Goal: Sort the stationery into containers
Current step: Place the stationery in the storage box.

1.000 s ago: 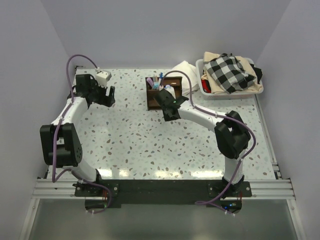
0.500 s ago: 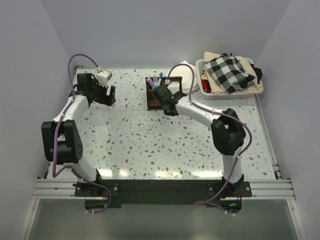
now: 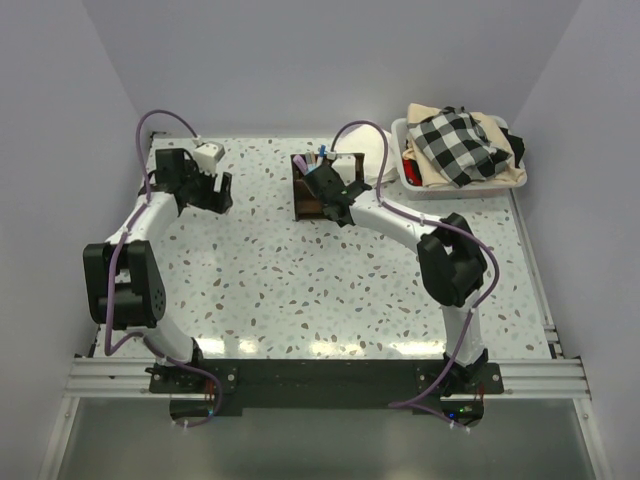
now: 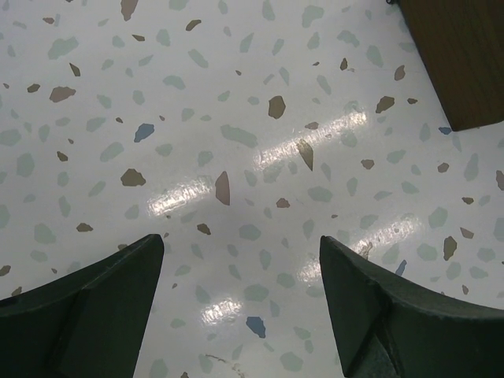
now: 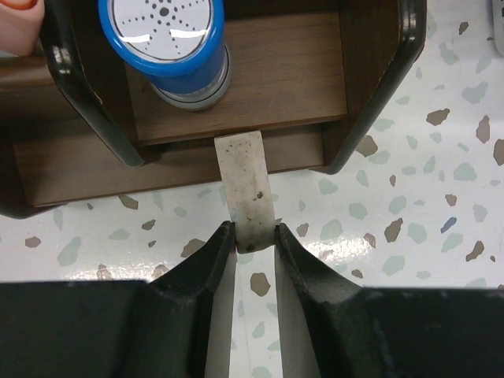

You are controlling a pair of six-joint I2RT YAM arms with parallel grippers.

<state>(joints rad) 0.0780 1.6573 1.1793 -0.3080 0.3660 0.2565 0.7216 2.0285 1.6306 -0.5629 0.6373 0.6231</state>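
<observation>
**One stubby piece at the organizer's threshold**

Pinched at its near end by the right gripper, fingers drawn in to a narrow slot around the stubby beige piece. Held flat and lengthwise, far tip reaching the front lip of the dark wooden organizer, probably to slide in end first rather than drop from above. Aimed at the bare wooden floor just right of a blue-capped cylinder standing in the same compartment, likely for the free room there. Parked well to the left over speckled table: the left gripper, fingers spread wide and holding nothing, seemingly kept clear of the working arm. Seen from above, pink and blue pens upright in the organizer's far cells. Judged close to release; risks snagging the tip on the lip if pushed in too low.
</observation>
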